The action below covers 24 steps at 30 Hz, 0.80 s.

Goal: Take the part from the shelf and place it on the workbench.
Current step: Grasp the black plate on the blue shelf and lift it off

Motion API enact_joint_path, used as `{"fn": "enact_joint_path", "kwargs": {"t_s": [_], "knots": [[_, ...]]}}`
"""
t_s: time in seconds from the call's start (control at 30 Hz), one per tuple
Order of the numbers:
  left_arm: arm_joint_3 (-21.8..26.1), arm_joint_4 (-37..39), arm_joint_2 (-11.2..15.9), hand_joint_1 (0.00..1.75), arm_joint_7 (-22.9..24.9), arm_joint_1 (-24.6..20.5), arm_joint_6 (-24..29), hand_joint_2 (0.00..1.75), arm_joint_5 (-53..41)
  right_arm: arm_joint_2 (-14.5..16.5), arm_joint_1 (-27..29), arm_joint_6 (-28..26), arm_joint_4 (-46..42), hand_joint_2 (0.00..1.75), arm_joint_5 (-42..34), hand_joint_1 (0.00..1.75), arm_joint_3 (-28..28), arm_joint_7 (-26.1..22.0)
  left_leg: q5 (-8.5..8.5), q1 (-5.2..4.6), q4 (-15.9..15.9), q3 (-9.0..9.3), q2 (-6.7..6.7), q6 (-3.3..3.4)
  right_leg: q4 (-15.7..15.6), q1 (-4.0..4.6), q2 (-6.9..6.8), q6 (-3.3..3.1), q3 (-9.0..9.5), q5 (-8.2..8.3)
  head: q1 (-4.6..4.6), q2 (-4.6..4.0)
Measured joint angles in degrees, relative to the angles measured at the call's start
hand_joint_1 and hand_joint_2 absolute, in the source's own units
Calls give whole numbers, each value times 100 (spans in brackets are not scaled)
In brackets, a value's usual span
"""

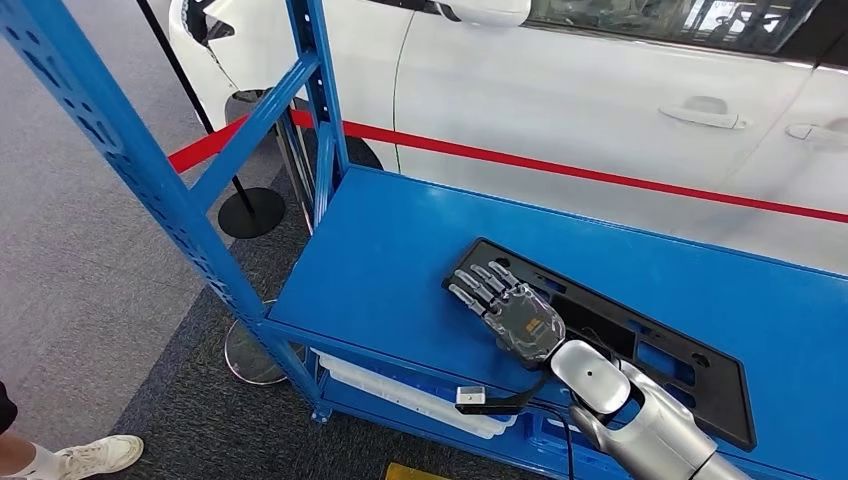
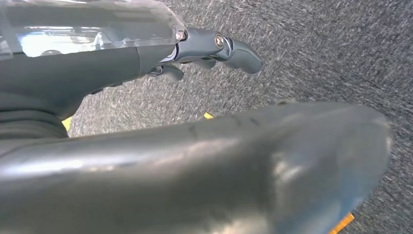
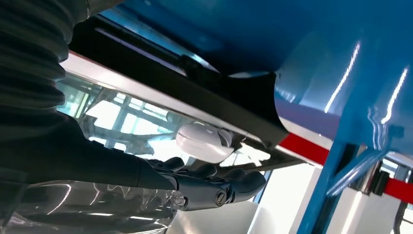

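The left hand (image 2: 214, 48) is seen hanging low over the grey carpet (image 2: 316, 44), with its fingers stretched out and nothing held in them. Closer to the shelf, the right hand (image 1: 505, 300) is stretched out flat above the far end of the black part (image 1: 640, 350), fingers apart and nothing gripped yet; whether the part is touched cannot be told. The part is a long flat frame with holes in it, and it is lying on the blue shelf (image 1: 390, 260), slanted, with its near end close to the shelf's front edge. For a good grab, the fingers should probably be hooked over one bar of the frame, so the thin part is not slid away. A firm hold is needed, because a long part held at one end can tip. Then it should be lifted straight up first. To the left, a blue post (image 1: 150, 170) and a slanted brace (image 1: 255, 120) are standing, so the part must be kept away from them. Farther back, a red tape (image 1: 600, 178) and a white car (image 1: 600, 90) are close behind the shelf. More open room is seen toward the robot.
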Motion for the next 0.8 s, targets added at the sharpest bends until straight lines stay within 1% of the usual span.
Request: {"fn": "enact_joint_path", "kwargs": {"t_s": [0.03,0.07,0.1,0.13,0.17,0.2,0.27,0.3,0.33,0.37,0.4,0.43,0.47,0.5,0.53,0.57,0.6,0.63,0.67,0.7,0.77,0.8], "knots": [[14,0,1,0,-17,-2,0,0,-1,1,-6,73,24,175,-9,0,-4,26,-6,0,6,9,-2,-9,-293,-3,-1,-7,140,196,0,0],[32,0,1,0,-38,-5,1,0,-1,2,-27,171,55,175,-31,0,-11,52,-16,0,12,17,-4,-23,-702,-4,-1,-25,337,395,1,0],[56,0,1,0,-65,-8,1,0,-1,5,-66,290,100,175,-72,0,-19,75,-28,-11,27,18,-6,-44,-1069,7,-1,-54,516,531,0,0],[83,0,3,0,-103,-9,1,0,-1,10,-120,431,158,175,-139,0,-26,92,-37,-21,35,16,-5,-69,-1328,21,1,-87,638,606,-2,0],[110,0,6,0,-147,-8,1,0,0,18,-184,574,229,175,-218,0,-34,108,-42,-29,37,13,-4,-96,-1457,38,4,-122,694,619,-3,0],[137,0,10,0,-193,-9,-4,0,-1,30,-256,706,314,175,-296,0,-43,127,-43,-35,35,15,-1,-127,-1477,54,9,-155,702,612,-5,0],[190,2,33,0,-279,-14,-20,0,0,67,-388,867,505,175,-413,0,-67,157,-71,-24,51,31,2,-191,-1511,42,12,-223,728,633,-5,0],[216,5,45,0,-315,-18,-31,0,0,92,-447,903,615,175,-453,0,-81,165,-147,-18,151,2,3,-223,-1535,31,6,-262,749,644,-6,0],[241,9,60,0,-344,-21,-39,0,1,118,-495,920,724,175,-485,0,-95,171,-283,-11,360,-80,3,-252,-1557,19,-2,-296,767,653,-6,0],[261,12,71,0,-362,-19,-47,0,0,142,-534,935,832,175,-515,0,-108,176,-466,-2,688,-219,3,-278,-1565,19,-9,-320,776,656,-7,0],[278,16,81,0,-377,-13,-50,0,0,164,-572,953,943,175,-548,0,-119,185,-659,2,1080,-395,3,-301,-1566,21,-14,-338,775,655,-7,0],[290,20,89,0,-384,-5,-54,0,0,186,-607,972,1048,175,-584,0,-126,199,-796,8,1429,-550,3,-321,-1566,22,-15,-345,773,657,-7,0],[301,23,95,0,-390,3,-57,0,0,208,-643,995,1152,175,-629,0,-134,219,-837,15,1628,-633,4,-335,-1565,22,-14,-346,774,660,-7,0],[310,26,98,0,-398,6,-61,0,1,228,-680,1016,1253,175,-678,0,-144,243,-766,22,1600,-606,5,-343,-1563,21,-12,-343,779,663,-7,0],[318,30,103,0,-403,6,-67,0,0,245,-718,1037,1353,175,-734,0,-159,264,-609,31,1343,-462,7,-346,-1560,18,-10,-335,786,666,-7,0],[325,33,109,0,-407,4,-72,0,1,260,-756,1061,1445,175,-795,0,-178,277,-424,43,937,-238,10,-346,-1552,16,-8,-320,792,668,-7,0],[328,37,114,0,-409,-1,-79,0,1,269,-793,1090,1528,175,-857,0,-202,278,-293,46,534,-25,13,-334,-1537,27,-4,-294,792,663,-7,0],[330,39,118,0,-409,-5,-85,0,0,277,-827,1123,1609,175,-923,0,-232,271,-209,47,237,131,9,-302,-1527,39,0,-261,792,659,-2,0],[331,41,119,0,-408,-7,-91,0,0,283,-854,1155,1692,175,-985,0,-263,263,-184,44,78,207,5,-259,-1524,54,5,-223,794,655,2,0],[332,42,119,0,-402,-5,-97,0,0,287,-878,1180,1770,175,-1041,0,-291,257,-191,32,38,215,-1,-207,-1531,65,9,-184,799,656,7,0],[332,42,118,0,-385,2,-103,0,1,296,-916,1217,1916,175,-1129,0,-334,252,-153,35,19,211,0,-108,-1535,56,11,-113,814,660,11,0],[332,43,118,0,-376,0,-103,0,1,299,-933,1232,1976,175,-1163,0,-350,252,-128,40,7,214,7,-66,-1467,48,9,-83,792,601,12,0]]}}
